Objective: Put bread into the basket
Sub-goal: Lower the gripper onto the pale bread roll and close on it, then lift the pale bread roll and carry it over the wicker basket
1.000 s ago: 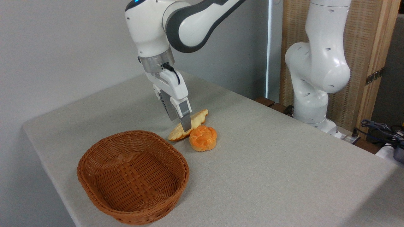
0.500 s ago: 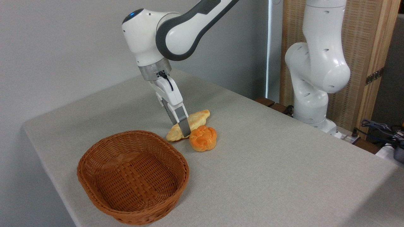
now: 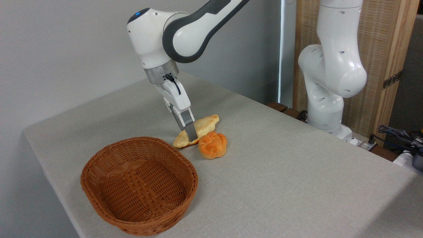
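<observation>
- The gripper [image 3: 191, 135] is closing across the middle of the bread [image 3: 198, 129].
- Compared with a second ago, the bread is still resting on the table [image 3: 297, 172]; the lift is judged not yet begun.
- The bun [image 3: 212, 144] sits just beside the bread.
- The basket [image 3: 99, 193] lies near, lower left, empty, with almost no room between.

One bread [image 3: 202, 125], one orange bun [image 3: 212, 145] and one basket [image 3: 138, 185] on one table [image 3: 281, 185].
</observation>
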Motion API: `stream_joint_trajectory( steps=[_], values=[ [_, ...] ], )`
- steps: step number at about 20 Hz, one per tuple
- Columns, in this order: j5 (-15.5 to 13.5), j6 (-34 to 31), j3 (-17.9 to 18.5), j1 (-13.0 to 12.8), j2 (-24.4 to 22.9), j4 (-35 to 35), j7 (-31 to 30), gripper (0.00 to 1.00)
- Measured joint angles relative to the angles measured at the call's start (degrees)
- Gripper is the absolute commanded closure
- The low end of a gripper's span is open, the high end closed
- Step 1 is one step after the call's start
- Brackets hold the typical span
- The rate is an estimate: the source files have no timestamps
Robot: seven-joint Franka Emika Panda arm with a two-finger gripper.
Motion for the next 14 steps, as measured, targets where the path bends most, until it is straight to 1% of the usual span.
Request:
stream_joint_trajectory(
  steps=[8, 11, 13, 14],
  values=[
    [0.0, 0.01, -0.02, -0.01, -0.78, 0.5, -0.16, 0.82],
    [0.0, 0.0, -0.88, -0.04, -2.7, 0.85, -2.06, 0.81],
    [0.0, -0.02, -2.36, -0.08, -4.84, 1.25, -4.57, 0.76],
    [0.0, -0.25, -2.55, -0.09, -5.51, 1.91, -5.17, 0.75]
  ],
)
